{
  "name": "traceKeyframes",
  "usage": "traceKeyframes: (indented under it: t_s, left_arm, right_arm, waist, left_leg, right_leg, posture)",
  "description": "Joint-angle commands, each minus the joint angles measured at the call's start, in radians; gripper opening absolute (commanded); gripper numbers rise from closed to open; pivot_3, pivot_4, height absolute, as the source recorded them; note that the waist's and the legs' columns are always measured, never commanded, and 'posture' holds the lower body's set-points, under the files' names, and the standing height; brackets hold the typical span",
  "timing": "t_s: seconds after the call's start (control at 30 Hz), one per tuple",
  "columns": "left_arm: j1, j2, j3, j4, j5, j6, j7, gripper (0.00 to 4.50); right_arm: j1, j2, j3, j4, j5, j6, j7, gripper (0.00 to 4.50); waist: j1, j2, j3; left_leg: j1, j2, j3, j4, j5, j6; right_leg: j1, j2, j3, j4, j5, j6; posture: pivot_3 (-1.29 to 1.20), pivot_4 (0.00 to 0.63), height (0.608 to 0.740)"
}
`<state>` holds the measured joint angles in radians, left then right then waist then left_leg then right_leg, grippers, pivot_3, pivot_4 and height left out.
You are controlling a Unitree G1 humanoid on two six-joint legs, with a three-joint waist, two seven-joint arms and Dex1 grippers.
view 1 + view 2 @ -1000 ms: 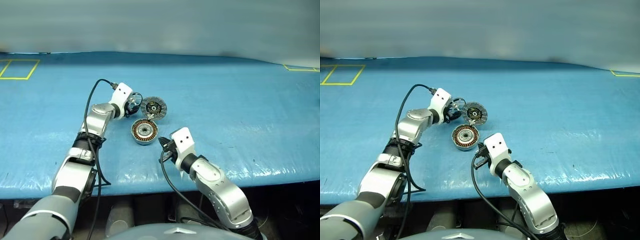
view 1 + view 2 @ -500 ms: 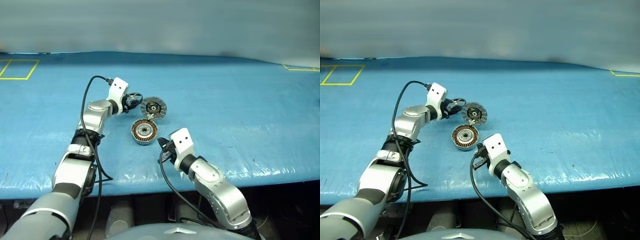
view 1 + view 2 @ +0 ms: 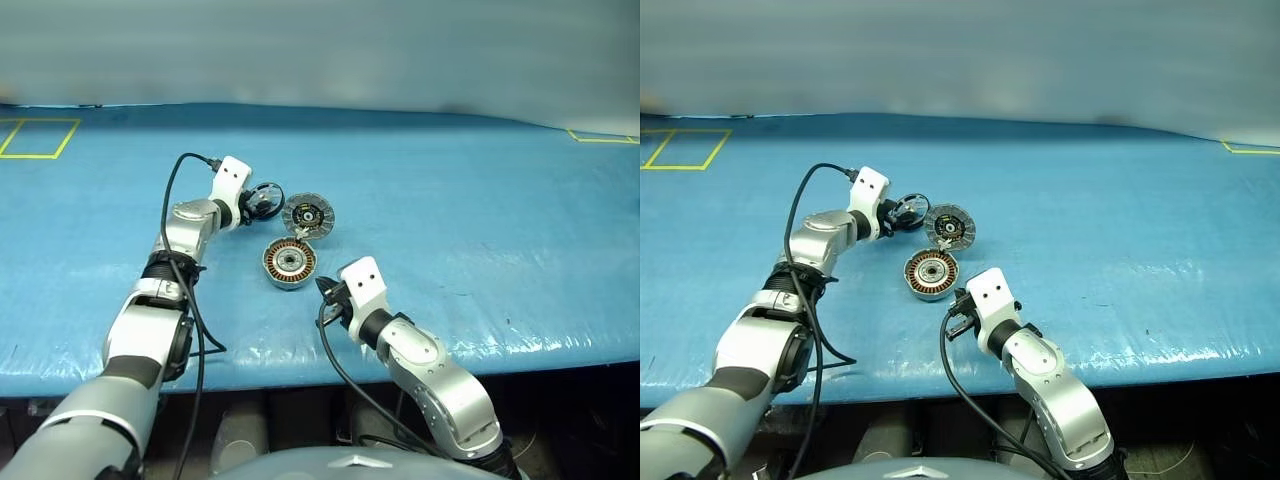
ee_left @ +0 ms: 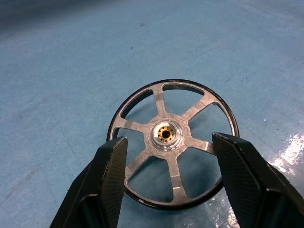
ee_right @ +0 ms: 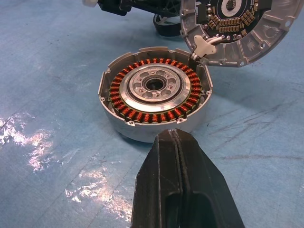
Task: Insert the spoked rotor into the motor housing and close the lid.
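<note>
Sitting flat on the table, spoked rotor right between the wide-apart left fingers, far from the right fingers, pressed together.

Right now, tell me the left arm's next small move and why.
Probably close the left gripper on the spoked rotor: its fingers stand open on either side of the wheel, which lies flat on the blue table, while the motor housing sits open, without a rotor.
</note>
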<state>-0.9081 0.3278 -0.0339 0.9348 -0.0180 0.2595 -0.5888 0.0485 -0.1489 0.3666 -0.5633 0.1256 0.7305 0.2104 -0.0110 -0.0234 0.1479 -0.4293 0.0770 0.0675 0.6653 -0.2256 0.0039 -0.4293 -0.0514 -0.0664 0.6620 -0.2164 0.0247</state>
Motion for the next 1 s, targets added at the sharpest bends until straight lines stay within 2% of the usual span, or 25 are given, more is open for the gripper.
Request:
traceKeyframes:
  t_s: [0.03,0.43,1.0]
  left_arm:
    - [-0.059,0.008,-0.009,0.055,0.024,-0.060,-0.003,3.08]
    - [-0.089,0.003,-0.058,0.123,0.082,-0.121,-0.071,3.08]
    - [-0.119,-0.029,-0.015,0.171,0.061,0.018,-0.047,3.08]
  right_arm:
    - [0.000,0.005,-0.005,-0.030,0.002,-0.003,-0.006,0.00]
    - [0.000,0.011,-0.002,-0.030,-0.002,-0.006,-0.019,0.00]
    - [-0.007,0.020,-0.005,-0.019,-0.001,-0.012,-0.025,0.00]
  waist:
    - [0.000,0.000,0.000]
    - [0.000,0.000,0.000]
    - [-0.001,0.000,0.000]
  left_leg:
    - [0.000,0.000,0.000,0.000,0.000,0.000]
    - [0.000,0.000,0.000,0.000,0.000,0.000]
    - [0.001,0.000,0.000,0.002,0.000,0.000]
  right_leg:
    - [0.000,0.000,0.000,0.000,0.000,0.000]
    - [0.000,0.000,0.000,0.000,0.000,0.000]
    - [0.001,0.000,0.000,0.002,0.000,0.000]
  posture:
    - [0.00,0.150,0.740]
    - [0.00,0.150,0.740]
    - [0.00,0.150,0.740]
